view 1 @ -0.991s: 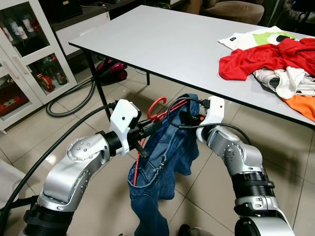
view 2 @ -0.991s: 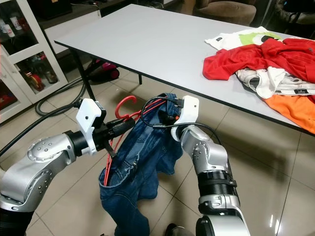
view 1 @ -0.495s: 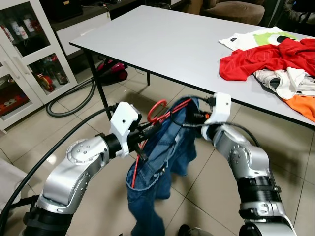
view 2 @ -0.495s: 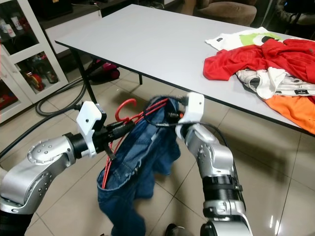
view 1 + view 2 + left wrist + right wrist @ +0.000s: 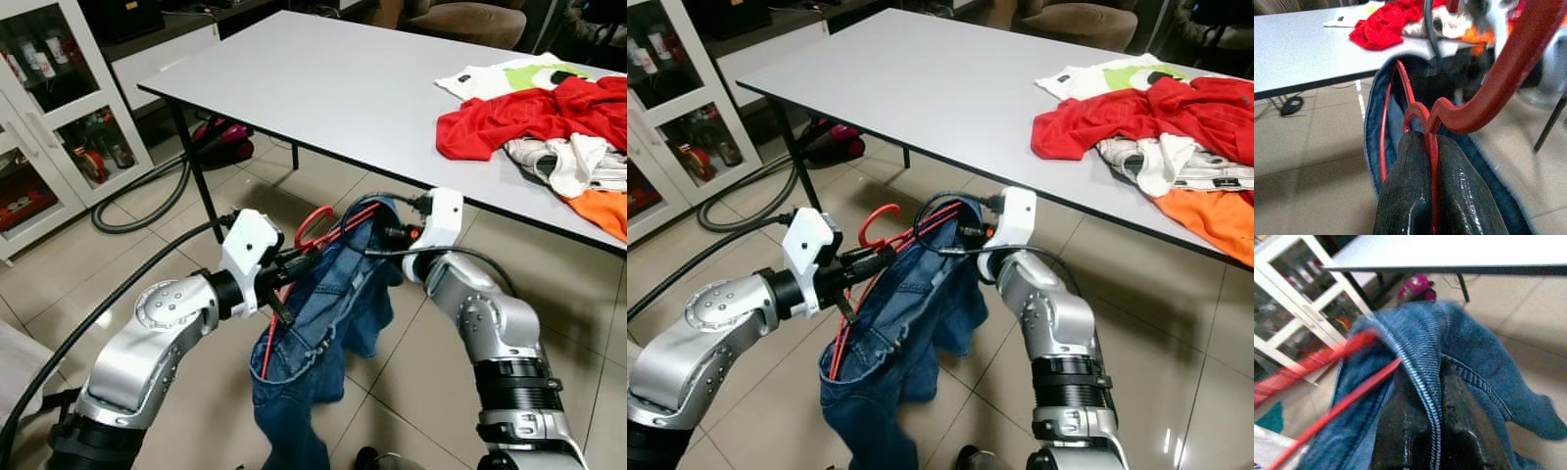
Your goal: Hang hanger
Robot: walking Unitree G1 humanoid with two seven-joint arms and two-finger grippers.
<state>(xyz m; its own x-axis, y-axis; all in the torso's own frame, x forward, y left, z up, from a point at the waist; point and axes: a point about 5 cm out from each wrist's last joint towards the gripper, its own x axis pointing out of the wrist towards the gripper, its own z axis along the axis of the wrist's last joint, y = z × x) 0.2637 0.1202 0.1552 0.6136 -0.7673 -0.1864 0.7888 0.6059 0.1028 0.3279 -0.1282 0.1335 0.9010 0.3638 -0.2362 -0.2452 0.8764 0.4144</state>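
Note:
A red hanger (image 5: 315, 227) sits inside the waistband of blue jeans (image 5: 318, 323), which hang toward the tiled floor in front of the table. My left gripper (image 5: 294, 262) is shut on the hanger just below its hook; the left wrist view shows both fingers (image 5: 1415, 196) pressed on the red wire (image 5: 1432, 161). My right gripper (image 5: 387, 235) is shut on the jeans' waistband, and the denim hem (image 5: 1422, 382) runs between its fingers (image 5: 1400, 431) in the right wrist view. The hanger's red arms (image 5: 1327, 360) show beside the denim.
A grey table (image 5: 323, 78) stands ahead with a heap of red, white and orange clothes (image 5: 549, 127) at its right end. A glass cabinet (image 5: 49, 108) stands at the left, with a vacuum cleaner (image 5: 220, 137) and its hose (image 5: 147, 201) on the floor.
My right gripper has hardly moved, still holding the waistband. The left gripper has stayed almost in place, still holding the hanger.

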